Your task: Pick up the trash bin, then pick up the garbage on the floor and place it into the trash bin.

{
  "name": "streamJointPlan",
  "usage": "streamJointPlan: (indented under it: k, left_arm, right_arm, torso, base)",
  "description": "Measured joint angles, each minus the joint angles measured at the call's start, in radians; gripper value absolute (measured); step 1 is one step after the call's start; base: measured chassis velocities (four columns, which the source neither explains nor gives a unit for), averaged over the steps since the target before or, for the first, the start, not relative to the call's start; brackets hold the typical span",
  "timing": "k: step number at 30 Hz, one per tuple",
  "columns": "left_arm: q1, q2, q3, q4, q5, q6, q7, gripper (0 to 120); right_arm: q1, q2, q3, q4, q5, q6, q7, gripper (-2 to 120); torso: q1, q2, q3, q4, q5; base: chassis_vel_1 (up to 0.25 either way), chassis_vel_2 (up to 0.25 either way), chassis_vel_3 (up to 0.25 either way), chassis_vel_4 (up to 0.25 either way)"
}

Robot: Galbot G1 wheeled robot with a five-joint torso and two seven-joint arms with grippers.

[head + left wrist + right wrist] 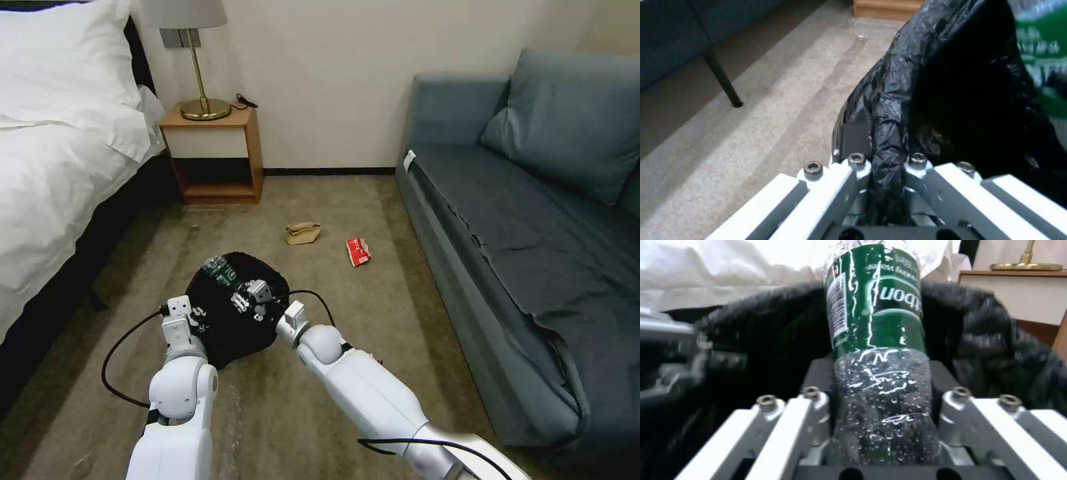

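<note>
The clear bottle (880, 373), beaded with droplets, is wearing a green label whose white lettering is only partly legible. The right gripper (882, 426) is releasing it over the trash bin (233, 310). The left gripper (887, 186) is pinching the bin's crinkly black bag at the rim. Crumpled tan paper (303, 233) and a red-and-white packet (358, 252) are lying on the carpet (400, 320).

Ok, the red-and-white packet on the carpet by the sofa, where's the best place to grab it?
The red-and-white packet lies flat on the carpet, clear of the crumpled paper and sofa. Probably best from straight above, with the fingers closing across its narrow width, since a flat packet gives no side to grip.
</note>
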Motion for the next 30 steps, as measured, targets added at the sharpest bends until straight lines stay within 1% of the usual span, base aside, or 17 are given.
streamJointPlan:
  k: [1, 2, 4, 5, 7, 8, 10, 11, 13, 14, 16, 23, 25, 26, 28, 29, 30]
  left_arm:
    - [0.004, 0.001, -0.005, -0.003, 0.000, 0.000, 0.000, 1]
    - [0.004, 0.001, -0.005, -0.003, 0.000, 0.000, 0.000, 1]
    - [0.008, 0.001, -0.009, -0.005, -0.001, 0.000, 0.000, 1]
    - [0.008, 0.001, -0.009, -0.005, -0.001, 0.000, 0.000, 1]
    - [0.007, 0.001, -0.010, -0.005, -0.001, 0.000, 0.000, 1]
    - [0.007, 0.001, -0.010, -0.005, -0.001, 0.000, 0.000, 1]
    - [0.005, 0.000, -0.010, -0.005, -0.002, 0.000, 0.000, 1]
    - [0.005, 0.000, -0.010, -0.005, -0.002, 0.000, 0.000, 1]
    - [0.003, 0.000, -0.009, -0.004, -0.002, 0.000, 0.000, 1]
    - [0.003, 0.000, -0.009, -0.004, -0.002, 0.000, 0.000, 1]
    - [0.000, 0.000, -0.010, -0.001, -0.002, 0.000, 0.000, 1]
    - [-0.004, 0.005, -0.017, 0.004, -0.006, -0.001, 0.000, 1]
    - [-0.007, 0.007, -0.022, 0.005, -0.011, -0.001, 0.000, 1]
    - [-0.007, 0.007, -0.022, 0.005, -0.011, -0.001, 0.000, 1]
    - [-0.008, 0.012, -0.024, 0.007, -0.017, -0.001, 0.001, 1]
    - [-0.008, 0.012, -0.024, 0.007, -0.017, -0.001, 0.001, 1]
    - [-0.009, 0.014, -0.026, 0.009, -0.019, -0.001, -0.001, 1]
  right_arm:
    - [-0.003, -0.004, 0.001, 0.006, -0.002, -0.002, -0.006, 44]
    - [-0.003, -0.004, 0.001, 0.006, -0.002, -0.002, -0.006, 44]
    - [-0.005, -0.011, 0.003, 0.022, -0.003, -0.009, -0.017, 55]
    - [-0.005, -0.011, 0.003, 0.022, -0.003, -0.009, -0.017, 55]
    - [-0.007, -0.017, 0.004, 0.033, -0.003, -0.012, -0.023, 65]
    - [-0.007, -0.017, 0.004, 0.033, -0.003, -0.012, -0.023, 65]
    - [-0.012, -0.019, 0.009, 0.045, -0.004, -0.017, -0.029, 77]
    - [-0.012, -0.019, 0.009, 0.045, -0.004, -0.017, -0.029, 77]
    - [-0.016, -0.020, 0.013, 0.049, -0.006, -0.017, -0.032, 87]
    - [-0.016, -0.020, 0.013, 0.049, -0.006, -0.017, -0.032, 87]
    - [-0.021, -0.025, 0.019, 0.058, -0.013, -0.018, -0.038, 98]
    - [0.001, -0.041, 0.079, 0.108, -0.004, -0.032, -0.036, 100]
    - [0.024, -0.068, 0.139, 0.141, 0.000, -0.053, -0.033, 100]
    - [0.024, -0.068, 0.139, 0.141, 0.000, -0.053, -0.033, 100]
    - [0.038, -0.101, 0.191, 0.150, -0.027, -0.077, -0.034, 100]
    - [0.038, -0.101, 0.191, 0.150, -0.027, -0.077, -0.034, 100]
    - [0.040, -0.121, 0.211, 0.147, -0.048, -0.088, -0.045, 100]
  torso:
    - [0.000, 0.000, 0.000, 0.0000, 0.0000]
    - [0.000, 0.000, 0.000, 0.0000, 0.0000]
    - [0.000, 0.000, 0.000, 0.0001, 0.0000]
    - [0.000, 0.000, 0.000, 0.0001, 0.0000]
    - [0.000, 0.000, 0.000, 0.0000, 0.0000]
    - [0.000, 0.000, 0.000, 0.0000, 0.0000]
    - [0.000, 0.000, 0.000, 0.0000, 0.0000]
    - [0.000, 0.000, 0.000, 0.0000, 0.0000]
    - [0.000, 0.000, 0.000, 0.0000, 0.0001]
    - [0.000, 0.000, 0.000, 0.0000, 0.0001]
    - [0.000, 0.000, 0.000, 0.0000, 0.0001]
    - [0.000, 0.000, 0.000, 0.0001, 0.0001]
    - [0.000, 0.000, 0.000, 0.0002, 0.0002]
    - [0.000, 0.000, 0.000, 0.0002, 0.0002]
    - [0.000, 0.000, 0.000, 0.0000, 0.0002]
    - [0.000, 0.000, 0.000, 0.0000, 0.0002]
    - [0.000, 0.000, 0.000, -0.0001, 0.0001]
  base:
    - [0.000, 0.000, 0.000, 0.000]
    - [0.000, 0.000, 0.000, 0.000]
    - [0.000, 0.000, 0.000, 0.000]
    - [0.000, 0.000, 0.000, 0.000]
    - [0.000, 0.000, 0.000, 0.000]
    - [0.000, 0.000, 0.000, 0.000]
    - [0.000, 0.000, 0.000, 0.000]
    - [0.000, 0.000, 0.000, 0.000]
    - [0.000, 0.000, 0.000, 0.000]
    - [0.000, 0.000, 0.000, 0.000]
    - [0.000, 0.000, 0.000, 0.000]
    - [0.000, 0.000, 0.000, 0.000]
    - [0.000, 0.000, 0.000, 0.000]
    - [0.000, 0.000, 0.000, 0.000]
    - [0.000, 0.000, 0.000, 0.000]
    - [0.000, 0.000, 0.000, 0.000]
    - [0.000, 0.000, 0.000, 0.000]
